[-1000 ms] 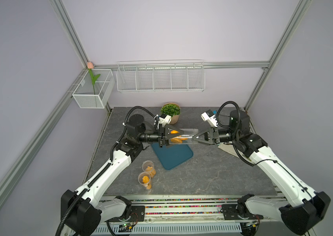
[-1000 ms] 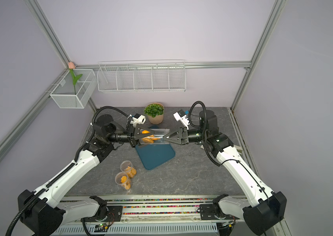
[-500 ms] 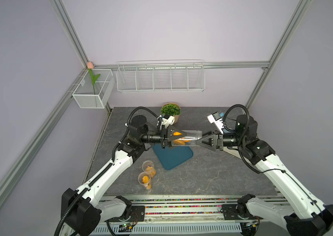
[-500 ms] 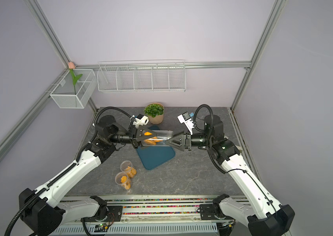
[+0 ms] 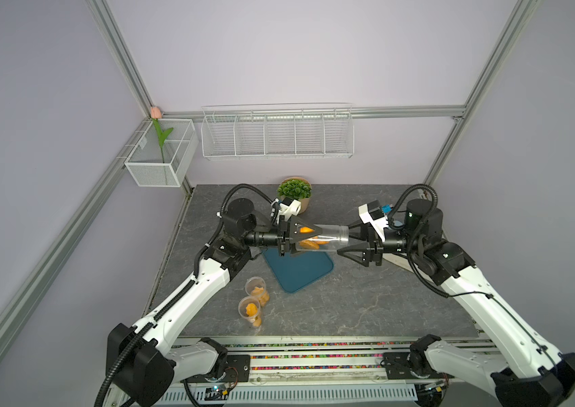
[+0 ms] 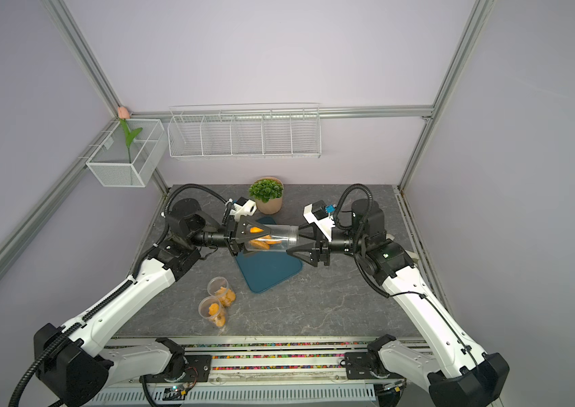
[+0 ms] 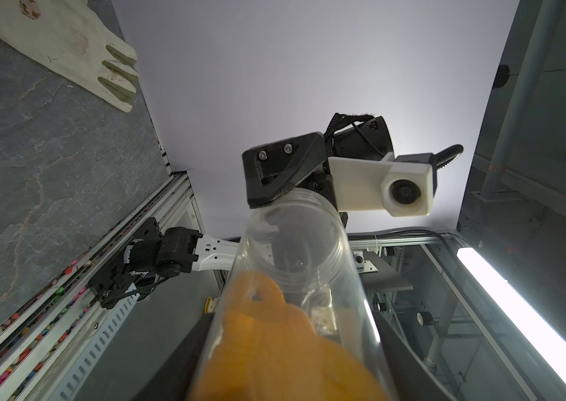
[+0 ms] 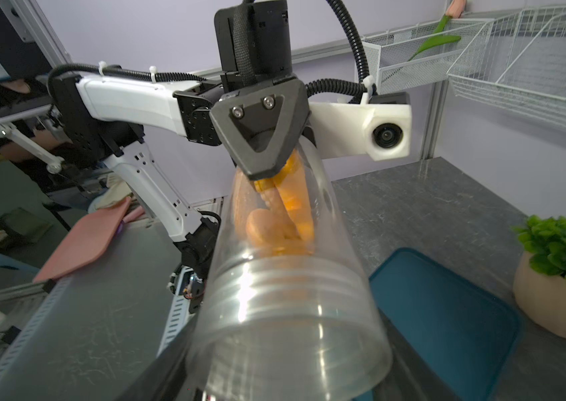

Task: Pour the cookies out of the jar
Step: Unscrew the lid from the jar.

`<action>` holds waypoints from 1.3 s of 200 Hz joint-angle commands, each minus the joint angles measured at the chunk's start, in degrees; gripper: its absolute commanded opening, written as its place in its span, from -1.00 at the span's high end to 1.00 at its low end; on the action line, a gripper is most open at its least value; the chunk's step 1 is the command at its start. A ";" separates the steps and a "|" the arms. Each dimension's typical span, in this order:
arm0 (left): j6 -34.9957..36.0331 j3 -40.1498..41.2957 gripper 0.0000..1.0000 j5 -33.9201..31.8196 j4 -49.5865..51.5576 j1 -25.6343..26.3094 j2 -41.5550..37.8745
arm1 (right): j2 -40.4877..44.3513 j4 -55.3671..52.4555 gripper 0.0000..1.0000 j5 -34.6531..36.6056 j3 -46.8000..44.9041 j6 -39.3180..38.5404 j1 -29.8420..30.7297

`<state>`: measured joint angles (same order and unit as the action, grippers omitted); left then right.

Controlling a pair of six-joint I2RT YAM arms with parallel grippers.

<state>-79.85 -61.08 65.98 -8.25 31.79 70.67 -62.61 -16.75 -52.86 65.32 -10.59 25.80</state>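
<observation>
Your left pincer (image 5: 300, 242) pinched the clear jar (image 5: 333, 239), holding it level above the blue tray (image 5: 309, 273) near the tabletop's (image 5: 349, 299) middle, cookies (image 8: 274, 222) inside. Your right pincer (image 5: 344, 240) flanked its mouth; whether it gripped could not be told. Pouring looked unstarted; next, the mouth's clear lid needed taking off, before any tipping.

Dark grey stone-look tabletop (image 5: 349, 303). Blue tray (image 5: 309, 273) flat approx mid, skewed to the edges. Clear cup (image 5: 256, 286) just beside 2nd clear cup (image 5: 249, 310), front-left of tray. Potted plant (image 5: 294, 192) at back. Cream cloth (image 7: 59, 45) by right edge, partly hidden.
</observation>
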 commanded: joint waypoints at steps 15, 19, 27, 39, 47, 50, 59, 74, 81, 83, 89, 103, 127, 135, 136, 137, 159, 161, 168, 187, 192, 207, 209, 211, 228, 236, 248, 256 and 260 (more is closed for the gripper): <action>-1.27 1.31 -0.21 1.35 -0.89 -1.74 -1.47 | 3.37 -6.00 0.17 9.02 0.51 -19.81 -1.19; -1.27 1.40 -0.21 1.41 -0.89 -1.74 -1.46 | 3.91 -6.01 0.17 9.53 0.08 -20.54 -1.21; -1.26 1.49 -0.21 1.39 -0.82 -1.74 -1.50 | 4.76 -5.84 0.17 10.58 -0.63 -21.23 -1.23; -1.26 1.48 -0.21 1.44 -0.87 -1.73 -1.44 | 5.66 -6.72 0.18 12.09 -1.13 -23.57 -1.05; -1.28 1.49 -0.21 1.44 -0.89 -1.73 -1.25 | 6.19 -7.09 0.18 12.95 -1.33 -24.69 -0.94; -1.34 1.49 -0.21 1.39 -0.89 -1.73 -1.24 | 6.37 -7.22 0.18 13.25 -1.41 -25.12 -0.85; -1.35 1.40 -0.21 1.44 -0.89 -1.75 -1.08 | 7.09 -7.50 0.18 14.78 -1.46 -26.58 -0.77; -1.36 1.31 -0.21 1.41 -0.89 -1.66 -0.81 | 8.11 -8.37 0.18 17.05 -1.51 -29.18 -0.64; -1.40 1.18 -0.21 1.43 -0.89 -1.58 -0.72 | 8.68 -9.28 0.17 18.20 -1.36 -31.16 -0.32; -1.41 1.15 -0.21 1.39 -0.89 -1.61 -0.63 | 8.76 -9.55 0.17 18.58 -1.34 -31.91 -0.23; -1.42 1.06 -0.21 1.44 -0.89 -1.55 -0.46 | 9.13 -10.15 0.17 19.66 -1.25 -33.26 0.28; -1.44 0.72 -0.21 1.35 -0.95 -1.39 0.00 | 9.99 -10.49 0.18 21.76 -1.32 -35.43 1.28; -1.48 0.19 -0.21 1.26 -1.09 -1.33 0.54 | 10.41 -10.10 0.19 23.24 -1.68 -36.67 2.58; -1.48 0.17 -0.21 1.22 -1.07 -1.33 0.66 | 10.23 -9.98 0.19 23.37 -1.77 -36.35 2.58; -1.51 0.17 -0.21 1.24 -1.07 -1.36 0.63 | 10.14 -9.93 0.19 23.35 -1.82 -36.26 2.58; -1.48 0.17 -0.21 1.25 -1.11 -1.37 0.66 | 10.09 -9.90 0.19 23.34 -1.84 -36.17 2.54; -1.53 0.42 -0.21 1.31 -1.24 -1.38 0.52 | 10.18 -9.27 0.20 23.00 -2.13 -33.84 2.59; -1.53 0.43 -0.21 1.27 -1.24 -1.38 0.47 | 10.21 -9.22 0.19 22.92 -2.13 -33.54 2.59; -1.52 0.52 -0.21 1.26 -1.32 -1.35 0.36 | 10.39 -9.17 0.20 23.00 -2.13 -32.43 2.58; -1.44 0.61 -0.21 1.32 -1.33 -1.33 0.19 | 11.03 -9.24 0.18 23.59 -2.36 -28.27 1.97; -1.44 0.61 -0.21 1.27 -1.40 -1.33 0.16 | 11.19 -9.30 0.19 23.51 -2.48 -26.84 1.57; -1.53 0.52 -0.21 1.26 -1.58 -1.34 0.16 | 11.85 -7.66 0.18 25.81 -4.17 -19.26 0.10; -1.53 0.46 -0.21 1.22 -1.59 -1.35 0.17 | 11.82 -7.68 0.18 26.17 -4.28 -17.95 -0.12; -1.49 0.44 -0.21 1.18 -1.66 -1.31 0.17 | 11.83 -7.79 0.18 26.30 -4.38 -16.91 -0.31; -1.53 0.13 -0.21 1.26 -1.77 -1.32 0.19 | 11.83 -8.31 0.18 28.36 -5.53 -7.70 -2.27; -1.52 -0.07 -0.21 1.26 -1.77 -1.38 0.30 | 11.73 -8.85 0.17 31.67 -5.98 -3.10 -2.66; -1.52 -0.26 -0.21 1.26 -1.81 -1.38 0.29 | 10.60 -11.89 0.16 35.59 -5.50 2.46 -3.45; -1.49 -0.36 -0.21 1.26 -1.77 -1.37 0.30 | 9.57 -14.33 0.13 37.80 -5.07 5.45 -3.73; -1.53 -0.40 -0.21 1.24 -1.77 -1.38 0.32 | 8.89 -15.74 0.12 38.81 -4.73 6.88 -3.74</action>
<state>-80.55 -59.99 66.30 -8.27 30.39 71.09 -51.75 -26.89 -21.82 60.42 -19.07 22.94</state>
